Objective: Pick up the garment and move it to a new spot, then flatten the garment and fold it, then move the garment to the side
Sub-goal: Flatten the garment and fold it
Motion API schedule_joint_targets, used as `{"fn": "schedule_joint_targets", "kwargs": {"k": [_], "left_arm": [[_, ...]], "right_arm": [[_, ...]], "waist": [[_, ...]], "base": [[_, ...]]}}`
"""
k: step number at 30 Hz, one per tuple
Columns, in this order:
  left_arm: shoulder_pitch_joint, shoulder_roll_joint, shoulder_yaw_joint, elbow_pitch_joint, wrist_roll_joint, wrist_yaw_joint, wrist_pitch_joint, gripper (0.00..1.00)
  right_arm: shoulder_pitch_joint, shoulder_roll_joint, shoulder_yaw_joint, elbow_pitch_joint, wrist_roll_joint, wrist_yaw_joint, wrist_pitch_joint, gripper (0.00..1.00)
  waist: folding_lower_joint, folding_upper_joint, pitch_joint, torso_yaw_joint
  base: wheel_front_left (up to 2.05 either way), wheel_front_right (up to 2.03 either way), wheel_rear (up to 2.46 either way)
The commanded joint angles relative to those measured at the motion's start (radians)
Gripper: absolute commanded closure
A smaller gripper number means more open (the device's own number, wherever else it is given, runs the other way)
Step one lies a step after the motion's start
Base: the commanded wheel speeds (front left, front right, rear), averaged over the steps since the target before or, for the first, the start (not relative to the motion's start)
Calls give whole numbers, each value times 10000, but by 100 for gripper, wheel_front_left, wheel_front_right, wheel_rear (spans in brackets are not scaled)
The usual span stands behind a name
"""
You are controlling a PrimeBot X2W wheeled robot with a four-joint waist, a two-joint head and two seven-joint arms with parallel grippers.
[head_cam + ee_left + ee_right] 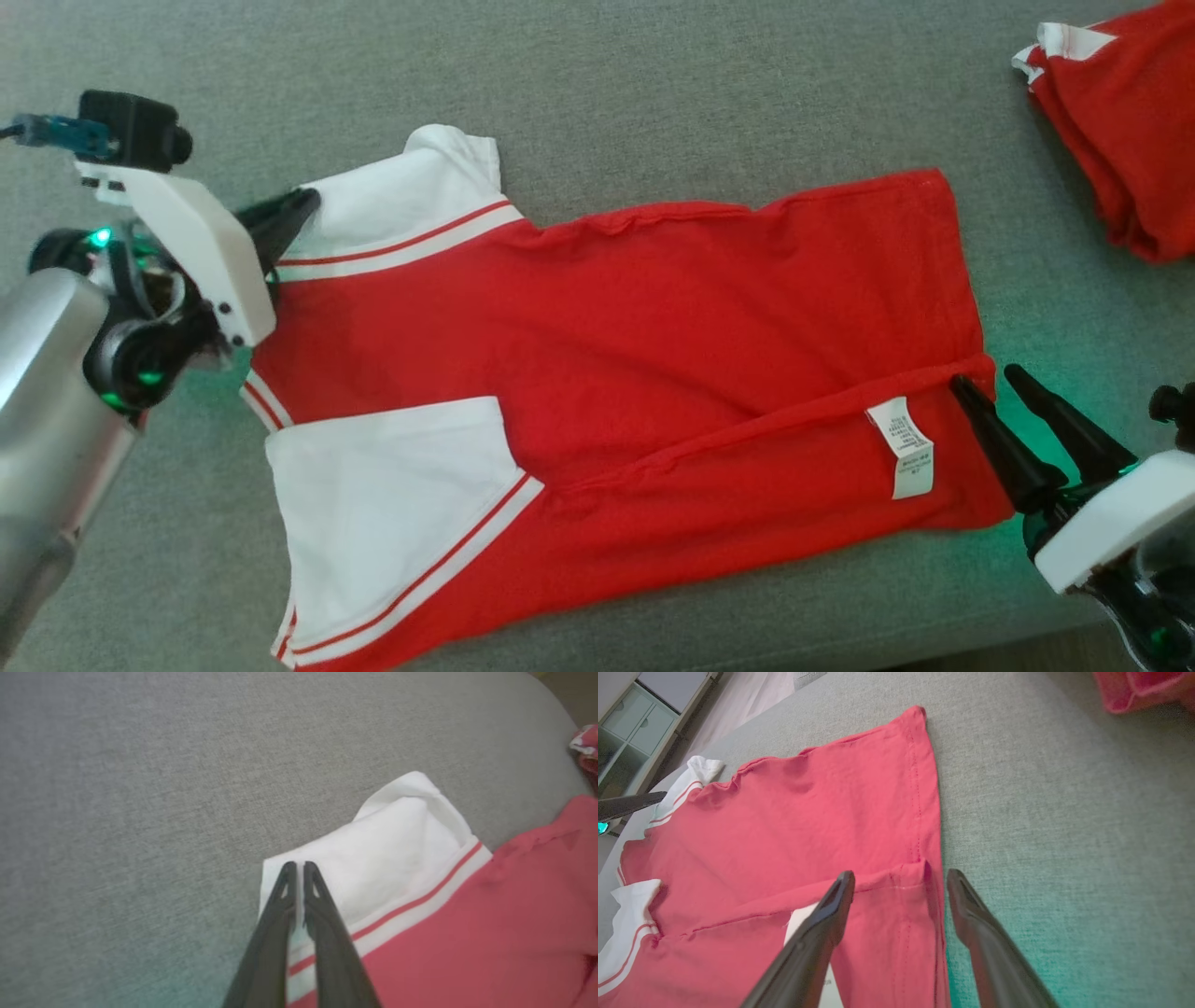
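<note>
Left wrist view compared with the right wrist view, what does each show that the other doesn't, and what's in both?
Left wrist view: the left claw close up, fingers nearly together at the edge of the white sleeve. Right wrist view: the open right claw straddling the hem corner, the white label, a drawer cabinet. Both: the left claw, the red garment, that sleeve, the grey surface and a second red garment at the edge.

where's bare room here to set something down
Widest free patch: the far strip of grey surface beyond the shirt, running to the second red garment. A narrower gap lies between the shirt's hem and that garment. Crowded: the sleeve end by the left hand, the hem by the right hand.
</note>
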State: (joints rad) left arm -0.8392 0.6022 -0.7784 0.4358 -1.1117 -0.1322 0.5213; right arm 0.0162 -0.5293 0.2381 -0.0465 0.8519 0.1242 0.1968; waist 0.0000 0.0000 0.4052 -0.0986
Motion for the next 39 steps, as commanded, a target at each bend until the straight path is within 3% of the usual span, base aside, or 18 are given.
{"fn": "schedule_joint_targets", "kwargs": {"k": [1,4,9,13,14,15,22,30,31,33,34,39], "left_arm": [[-358,627,327,-356,-301,16,35,100],[-393,824,98,-776,-707,16,-60,100],[-628,1174,-381,-1380,-550,16,-1144,100],[-841,1196,-732,-946,-483,16,-1702,100],[-925,1164,-818,-739,-489,16,-1686,61],[-1030,1134,-957,-606,-487,16,-1596,0],[-1657,941,-1703,-112,-952,16,-965,0],[-1973,1147,-2453,5,-1295,16,-878,0],[-1989,1167,-2530,-12,-1371,16,-881,37],[-2044,1228,-2669,-45,-1500,16,-888,72],[-2068,1248,-2743,-77,-1573,16,-880,100],[-2182,1343,-3009,-207,-1851,16,-847,100]], "right_arm": [[185,-168,-64,-280,-111,65,42,0],[190,-91,-155,-326,-193,65,101,0],[54,-14,-198,-388,-357,65,180,0],[-241,-28,-219,-316,-411,65,371,0],[-345,-20,-224,-308,-412,65,425,0],[-447,-13,-223,-314,-411,65,481,0],[-849,2,-180,-377,-483,65,649,0],[-860,79,-169,-286,-480,65,542,0],[-863,82,-161,-277,-475,65,532,0],[-881,84,-153,-260,-464,65,518,0],[-893,81,-152,-257,-455,65,514,0],[-1018,20,-208,-258,-399,65,573,0]], "waist": [[0,0,-58,44],[0,0,-116,120],[0,0,-180,241],[0,0,-209,401],[0,0,-188,421],[0,0,-151,435],[0,0,216,421],[0,0,366,194],[0,0,368,168],[0,0,379,131],[0,0,386,119],[0,0,422,136]], "base": [[0,0,0],[0,0,0],[0,0,0],[0,0,0],[0,0,0],[0,0,0],[0,0,0],[0,0,0],[0,0,0],[0,0,0],[0,0,0],[0,0,0]]}}
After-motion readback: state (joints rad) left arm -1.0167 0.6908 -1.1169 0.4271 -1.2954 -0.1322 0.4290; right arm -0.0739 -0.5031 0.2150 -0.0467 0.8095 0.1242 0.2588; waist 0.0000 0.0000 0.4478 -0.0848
